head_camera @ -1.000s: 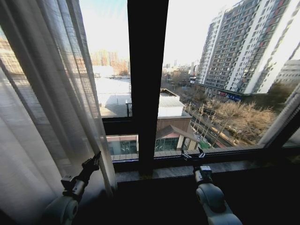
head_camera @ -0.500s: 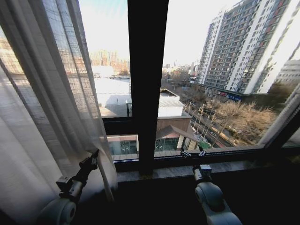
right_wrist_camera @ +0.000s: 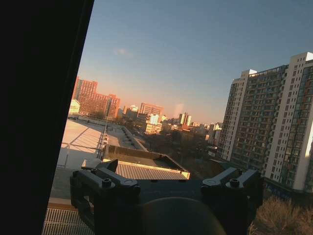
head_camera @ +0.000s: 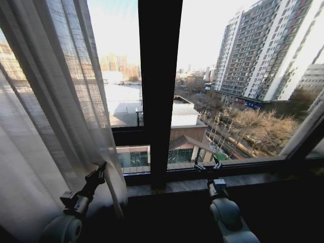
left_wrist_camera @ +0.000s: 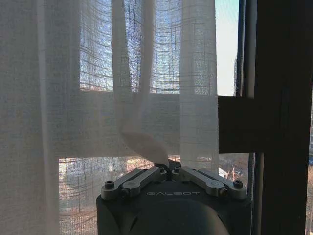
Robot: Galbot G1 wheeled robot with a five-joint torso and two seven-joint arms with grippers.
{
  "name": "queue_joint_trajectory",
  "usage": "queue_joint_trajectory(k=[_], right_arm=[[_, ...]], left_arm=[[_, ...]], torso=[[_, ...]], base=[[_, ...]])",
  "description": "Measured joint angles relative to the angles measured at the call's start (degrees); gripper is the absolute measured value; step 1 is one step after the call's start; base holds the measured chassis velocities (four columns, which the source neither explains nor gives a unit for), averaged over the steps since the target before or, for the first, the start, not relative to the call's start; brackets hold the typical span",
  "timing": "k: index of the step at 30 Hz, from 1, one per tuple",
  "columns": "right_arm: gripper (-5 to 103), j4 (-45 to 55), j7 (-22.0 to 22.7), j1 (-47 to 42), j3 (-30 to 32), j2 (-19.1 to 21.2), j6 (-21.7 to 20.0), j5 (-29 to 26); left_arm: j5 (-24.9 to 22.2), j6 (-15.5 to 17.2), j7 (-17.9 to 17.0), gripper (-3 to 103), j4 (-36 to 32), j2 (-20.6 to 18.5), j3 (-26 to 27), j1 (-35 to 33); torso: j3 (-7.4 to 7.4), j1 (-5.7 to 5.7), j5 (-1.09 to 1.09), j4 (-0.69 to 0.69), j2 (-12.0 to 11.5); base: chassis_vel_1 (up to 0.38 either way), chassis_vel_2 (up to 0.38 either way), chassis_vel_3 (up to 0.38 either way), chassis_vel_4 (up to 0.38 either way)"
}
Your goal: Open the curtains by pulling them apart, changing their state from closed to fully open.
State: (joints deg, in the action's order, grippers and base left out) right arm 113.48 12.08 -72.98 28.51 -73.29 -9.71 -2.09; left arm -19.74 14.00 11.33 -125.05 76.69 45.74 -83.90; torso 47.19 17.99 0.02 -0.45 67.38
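Low at the left curtain's inner edge, the left gripper [left_wrist_camera: 164,169] is pinched closed on a fold of the sheer left curtain [head_camera: 55,116], bunched left of the dark window frame bar [head_camera: 159,91]. The thin pinch could slip free. The right gripper [head_camera: 208,166] hangs spread, empty, over the windowsill [head_camera: 253,179].

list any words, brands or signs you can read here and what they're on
"GALBOT": embossed on the dark housing of the left gripper, which is pinched on a fold of the left curtain.
Blue signs on the low shopfront under the tower outside: too small to read.
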Motion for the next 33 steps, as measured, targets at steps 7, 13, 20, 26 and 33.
queue_joint_trajectory(k=[7,13,20,26,33], right_arm=[[100,0.2,-0.1,-0.3,-0.2,0.1,0.0,0.0],[100,0.6,-0.1,-0.6,-0.6,0.1,0.0,0.0],[100,1.1,-0.1,-0.8,-1.1,0.0,0.0,0.0],[100,1.5,-0.2,-1.1,-1.6,0.0,0.1,0.0],[100,1.7,-0.2,-1.3,-1.9,0.3,0.1,0.0]], left_arm=[[0.1,0.0,0.0,0,-0.5,0.6,0.4,-0.5],[0.1,-0.1,0.0,0,-1.2,1.1,0.5,-0.9],[0.2,-0.2,0.1,0,-2.1,2.2,0.8,-1.1],[0.2,-0.2,0.1,0,-3.0,3.2,0.9,-1.7],[0.3,-0.3,0.1,0,-4.0,4.1,1.1,-2.5]], torso=[[0.00,0.00,-0.03,0.02,0.0],[0.00,0.00,-0.01,0.01,0.0],[-0.01,0.00,0.03,0.00,0.0],[0.00,0.01,-0.02,0.03,0.0],[0.00,0.00,-0.01,0.00,0.0]], base=[[0.203,0.199,-0.216,-0.197],[0.288,0.282,-0.295,-0.277],[0.336,0.329,-0.344,-0.346],[0.368,0.332,-0.360,-0.340],[0.349,0.364,-0.362,-0.368]])
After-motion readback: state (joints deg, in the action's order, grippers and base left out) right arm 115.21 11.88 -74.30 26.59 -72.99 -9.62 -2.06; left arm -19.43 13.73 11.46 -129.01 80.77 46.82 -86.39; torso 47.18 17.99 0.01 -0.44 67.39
